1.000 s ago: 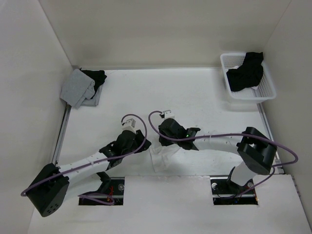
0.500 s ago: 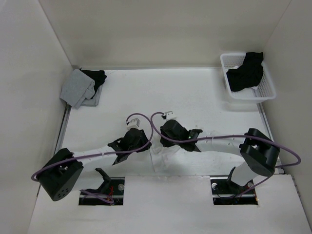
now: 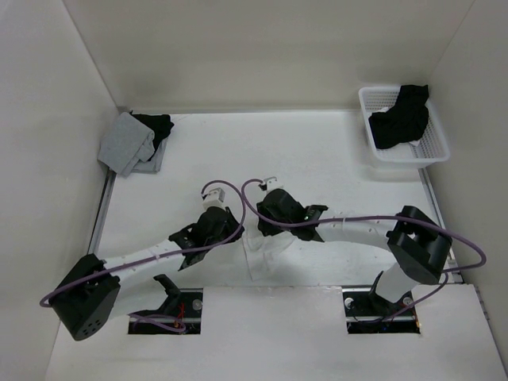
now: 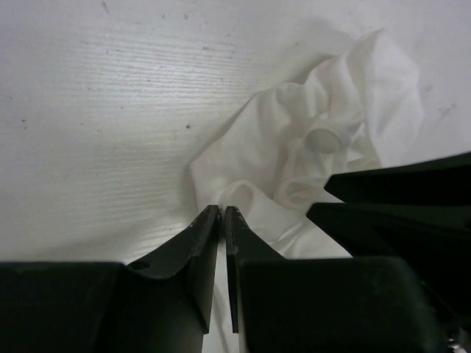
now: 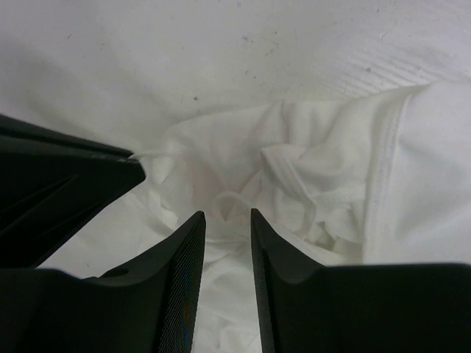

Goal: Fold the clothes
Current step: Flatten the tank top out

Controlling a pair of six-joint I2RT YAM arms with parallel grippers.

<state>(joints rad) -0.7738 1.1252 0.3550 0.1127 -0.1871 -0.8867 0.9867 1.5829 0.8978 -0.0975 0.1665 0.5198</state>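
Top external view: white garment (image 3: pixel 266 255) lies crumpled in a small heap on table (image 3: pixel 333 159), near front edge, btwn the two arm bases. Both arms reach in over it. Not yet spread flat; no fold made.

Handling (judgement): fabric thin, soft, very light. No stiffness, so it will sag and bunch when lifted, and may slip from a shallow pinch. Not fragile. Stitched hem, seen in right wrist view, looks the firmest part. Recommend hold at hem or corners, one tool per side, then draw apart to flatten. Avoid pinching several layers mid-heap.

Tools: left tool (image 4: pixel 222 213) has jaws nearly together, slim gap only, tips at near edge of cloth. Cannot confirm a fold is caught. Right tool (image 5: pixel 227 215) is part open, fingers astride a raised wrinkle, nothing gripped.

Surface: table white, matt, fine grain w/ a few specks; cloth should slide easily. Garment is nearly same white, so edges are hard to read.

Room: white walls on three sides. Basket (image 3: pixel 435 151) at far right holds black garment (image 3: pixel 401 119). Grey garment (image 3: pixel 125 143) sits in far left corner. Both well apart from work area.
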